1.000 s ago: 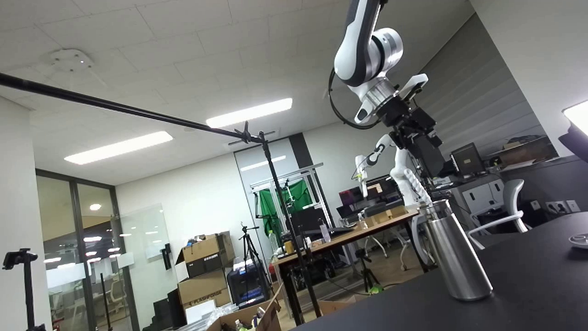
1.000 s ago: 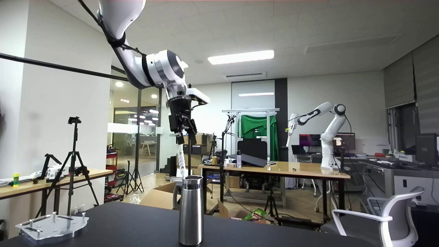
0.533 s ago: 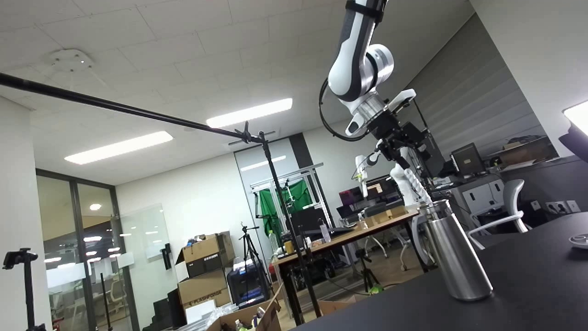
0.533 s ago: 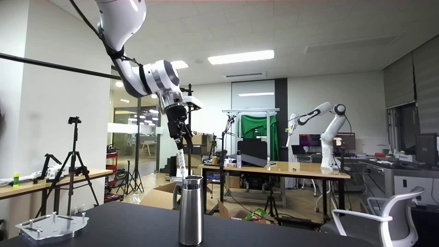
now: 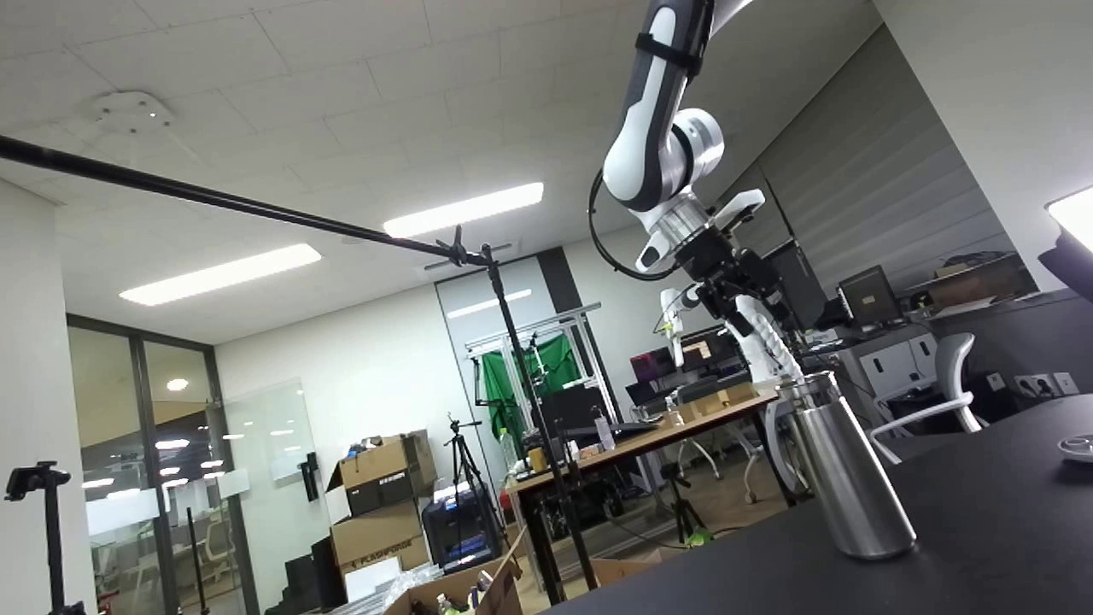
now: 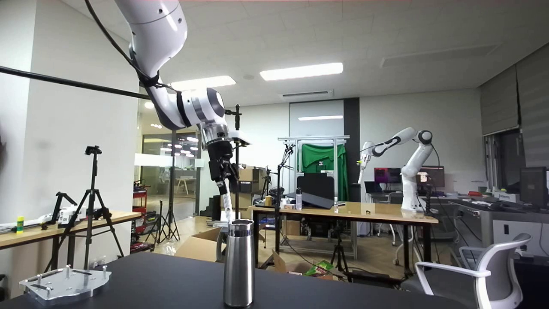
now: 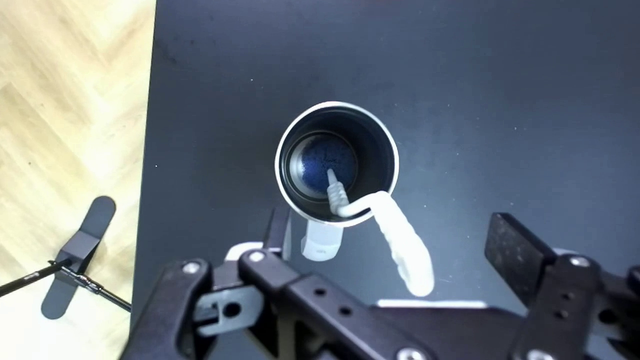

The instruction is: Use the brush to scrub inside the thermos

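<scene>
The brush [image 7: 389,217], dipping into the thermos [image 6: 239,270] with its handle [image 7: 404,245] out at five o'clock in the wrist view, looks light and stiff, best taken mid-handle by the parted fingers [image 7: 517,255].

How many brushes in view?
1: the white brush, tilted in the steel thermos with its handle sticking out. Its head is hard to make out; other brushes could be hidden.

One thermos [image 6: 239,270], one brush [image 7: 401,242], two fingers [image 7: 518,257], two arms [image 6: 169,107]
</scene>
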`<action>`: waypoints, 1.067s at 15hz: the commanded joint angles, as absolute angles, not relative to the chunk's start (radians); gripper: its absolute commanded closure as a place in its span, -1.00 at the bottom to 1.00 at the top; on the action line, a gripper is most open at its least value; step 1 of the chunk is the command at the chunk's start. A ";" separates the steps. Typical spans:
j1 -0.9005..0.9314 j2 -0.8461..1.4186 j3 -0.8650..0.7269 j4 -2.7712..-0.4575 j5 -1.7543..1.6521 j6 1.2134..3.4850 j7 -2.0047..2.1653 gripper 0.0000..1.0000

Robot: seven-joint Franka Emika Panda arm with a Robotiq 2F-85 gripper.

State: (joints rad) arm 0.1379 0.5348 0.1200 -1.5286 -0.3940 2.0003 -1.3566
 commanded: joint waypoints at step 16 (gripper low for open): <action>0.090 0.586 0.120 -1.416 -0.224 1.876 -1.325 1.00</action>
State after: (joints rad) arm 0.1088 0.5933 0.1187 -1.4347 -0.2646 1.9237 -1.3525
